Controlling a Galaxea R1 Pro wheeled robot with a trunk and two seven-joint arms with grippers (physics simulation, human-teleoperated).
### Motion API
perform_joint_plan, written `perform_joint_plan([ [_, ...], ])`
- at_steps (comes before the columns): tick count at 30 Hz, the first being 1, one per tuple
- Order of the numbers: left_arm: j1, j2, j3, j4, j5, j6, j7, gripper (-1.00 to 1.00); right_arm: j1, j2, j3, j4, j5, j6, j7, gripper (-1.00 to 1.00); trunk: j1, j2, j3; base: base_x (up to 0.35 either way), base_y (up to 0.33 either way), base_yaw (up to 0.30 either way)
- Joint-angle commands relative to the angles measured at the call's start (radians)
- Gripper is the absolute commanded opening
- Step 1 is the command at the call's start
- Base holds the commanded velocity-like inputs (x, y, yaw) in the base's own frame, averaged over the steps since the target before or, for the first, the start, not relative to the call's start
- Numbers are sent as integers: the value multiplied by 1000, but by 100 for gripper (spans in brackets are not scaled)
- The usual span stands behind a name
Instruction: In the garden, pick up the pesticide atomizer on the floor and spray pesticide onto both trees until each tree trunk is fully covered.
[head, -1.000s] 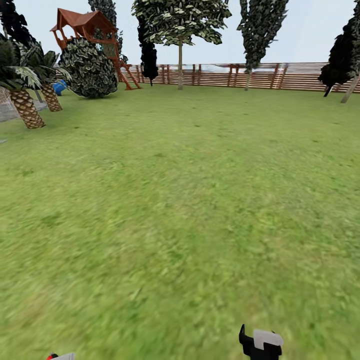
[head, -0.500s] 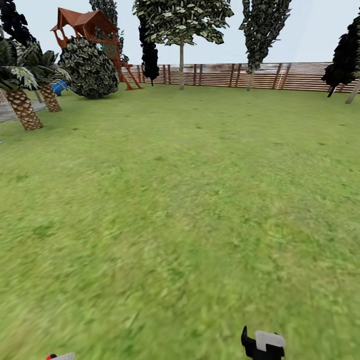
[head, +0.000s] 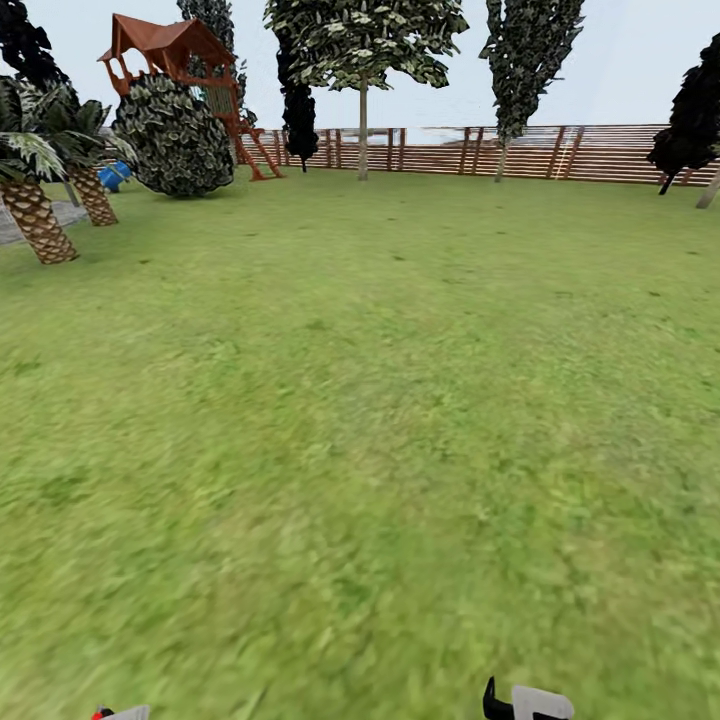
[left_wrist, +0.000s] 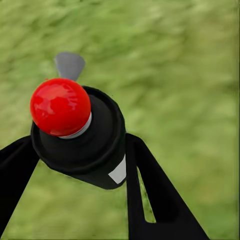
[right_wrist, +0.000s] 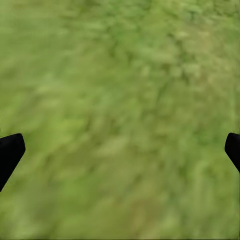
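Observation:
My left gripper (left_wrist: 77, 146) is shut on the pesticide atomizer (left_wrist: 97, 132), a small dark bottle with a glossy red ball on top and a white label patch. Its black fingers (left_wrist: 150, 195) press on both sides of the bottle over blurred grass. In the head view the atomizer's red top (head: 99, 714) peeks in at the bottom left edge. My right gripper (head: 527, 702) is low at the bottom edge. In the right wrist view, the right gripper (right_wrist: 120, 150) is open, with only grass between its fingers. The two thick-trunked trees are in view at the left.
Open green lawn (head: 380, 400) stretches ahead to a brown slat fence (head: 560, 152). Two scaly palms (head: 35, 215) stand at the left, near a round bush (head: 175, 140) and a red play tower (head: 175, 50). A thin-stemmed leafy tree (head: 362, 130) and dark columnar trees (head: 520, 60) line the fence.
The whole view has moved forward over the lawn: the palms slid left and the right gripper sits lower in the picture. The left gripper's hold on the atomizer is unchanged.

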Motion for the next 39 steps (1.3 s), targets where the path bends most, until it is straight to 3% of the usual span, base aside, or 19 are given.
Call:
perform_joint_plan([
  [1, 0, 0, 1, 0, 0, 0, 0, -100, 9, -1, 1, 0, 1, 0, 0, 100, 0, 0, 0, 338, 0, 0],
  [39, 0, 0, -1, 11, -2, -3, 0, -100, 25, 0, 1, 1, 1, 0, 0, 100, 0, 0, 0, 338, 0, 0],
])
